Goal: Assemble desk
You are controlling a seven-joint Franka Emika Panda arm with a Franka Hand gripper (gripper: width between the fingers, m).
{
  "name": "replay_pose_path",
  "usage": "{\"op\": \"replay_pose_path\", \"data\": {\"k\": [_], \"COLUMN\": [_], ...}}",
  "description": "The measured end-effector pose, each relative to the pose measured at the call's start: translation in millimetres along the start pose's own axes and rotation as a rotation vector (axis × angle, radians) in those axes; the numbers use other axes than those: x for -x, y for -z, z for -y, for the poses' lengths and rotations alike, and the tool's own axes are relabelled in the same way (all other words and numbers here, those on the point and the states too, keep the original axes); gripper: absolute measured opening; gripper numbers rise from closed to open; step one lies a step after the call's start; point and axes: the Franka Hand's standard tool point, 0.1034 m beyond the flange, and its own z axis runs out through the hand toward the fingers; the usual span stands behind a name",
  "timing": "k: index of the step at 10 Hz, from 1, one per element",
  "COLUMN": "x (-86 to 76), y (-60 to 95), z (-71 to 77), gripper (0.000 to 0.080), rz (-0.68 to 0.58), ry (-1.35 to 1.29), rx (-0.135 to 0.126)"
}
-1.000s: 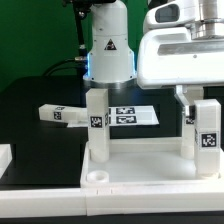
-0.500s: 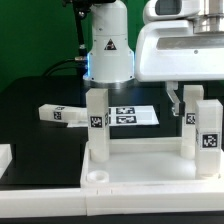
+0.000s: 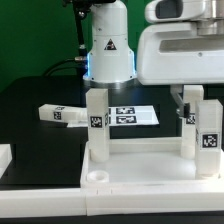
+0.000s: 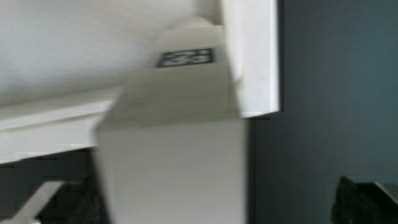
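The robot's white two-finger end effector (image 3: 199,106) hangs with its dark fingertips (image 4: 374,198) spread wide on either side of an upright white square plastic leg (image 3: 205,138). It grips nothing, and the wrist view shows a clear gap beside the leg. The leg stands on the large flat white rectangular desk panel (image 3: 140,166), at the exterior view's right, and carries a black-and-white tag. A second upright white square leg (image 3: 97,125) stands towards the panel's other end, just behind an open round corner socket (image 3: 97,176). A third white leg (image 3: 58,114) lies loose on the black surface (image 3: 28,135), near the marker board (image 3: 135,116).

The step appears to be seating the right-hand leg in its socket. To do it well, the end effector should probably close on the leg again and turn it further. It should close squarely on two flat faces. The kit looks like smooth, hard plastic with crisp square edges and a raised rim, so a skewed grip could slip
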Motion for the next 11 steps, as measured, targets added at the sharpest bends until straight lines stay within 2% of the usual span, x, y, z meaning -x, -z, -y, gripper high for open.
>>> {"op": "replay_pose_path", "data": {"k": [3, 4, 5, 6, 7, 10, 11], "x": [5.3, 5.3, 5.3, 5.2, 3.0, 2.4, 1.7], "y": [-3.0, -3.3, -3.3, -3.5, -3.1, -3.9, -4.5], "z": [3.7, 3.4, 3.4, 2.3, -2.6, -6.2, -12.2], "gripper": [0.0649, 0.0517, 0.0517, 0.0378, 0.0305, 0.0299, 0.0299], "rz": [-0.001, 0.000, 0.000, 0.000, -0.004, -0.005, -0.018], "ry": [-0.002, -0.003, -0.003, -0.002, 0.000, -0.064, -0.241], "rx": [-0.004, -0.004, -0.004, -0.002, 0.007, 0.006, -0.005]}}
